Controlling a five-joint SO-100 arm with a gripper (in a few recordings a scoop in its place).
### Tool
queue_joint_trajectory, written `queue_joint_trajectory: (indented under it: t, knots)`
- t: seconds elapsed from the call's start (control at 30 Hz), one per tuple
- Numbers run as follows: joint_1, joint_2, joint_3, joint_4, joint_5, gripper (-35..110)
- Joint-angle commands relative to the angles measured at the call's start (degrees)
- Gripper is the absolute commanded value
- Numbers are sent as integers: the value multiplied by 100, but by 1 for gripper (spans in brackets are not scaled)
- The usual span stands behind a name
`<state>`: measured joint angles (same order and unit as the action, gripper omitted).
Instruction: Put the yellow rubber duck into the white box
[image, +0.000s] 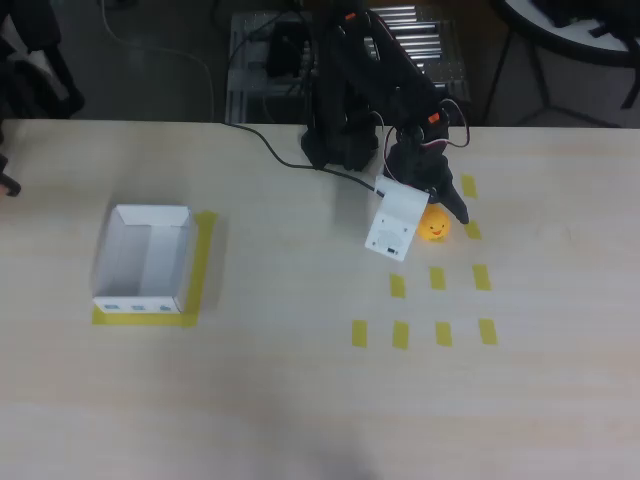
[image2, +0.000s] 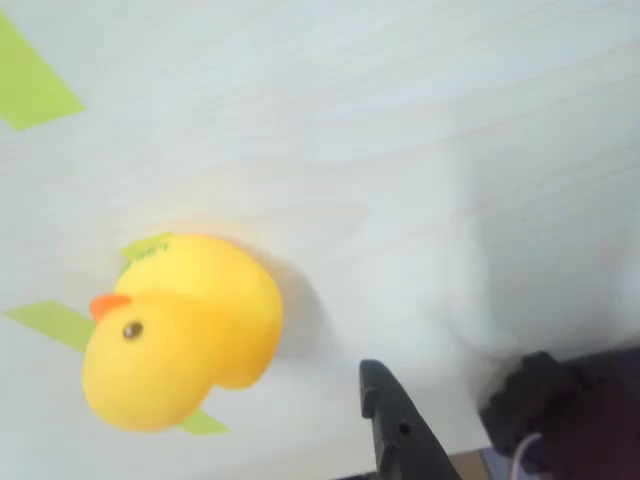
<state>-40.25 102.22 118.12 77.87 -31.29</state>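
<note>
The duck (image: 434, 228) sits on the desk (image: 300, 400), far right of the box (image: 145, 258). The hand (image: 430, 215) is beside it, open, holding nothing.

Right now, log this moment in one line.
gripper open beside yellow rubber duck | duck on table, ungrasped | white box empty

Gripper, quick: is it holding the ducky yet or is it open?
Gripper: open, holding nothing; the yellow rubber duck sits on the table beside its black finger, not grasped.
</note>
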Motion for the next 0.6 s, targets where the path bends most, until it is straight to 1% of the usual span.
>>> queue_joint_trajectory:
  t: [0.0,0.3,0.57]
  knots:
    - [-246,-88,62,-185,114,55]
    - [-536,-422,158,-571,343,55]
    - [-545,-694,114,-817,413,55]
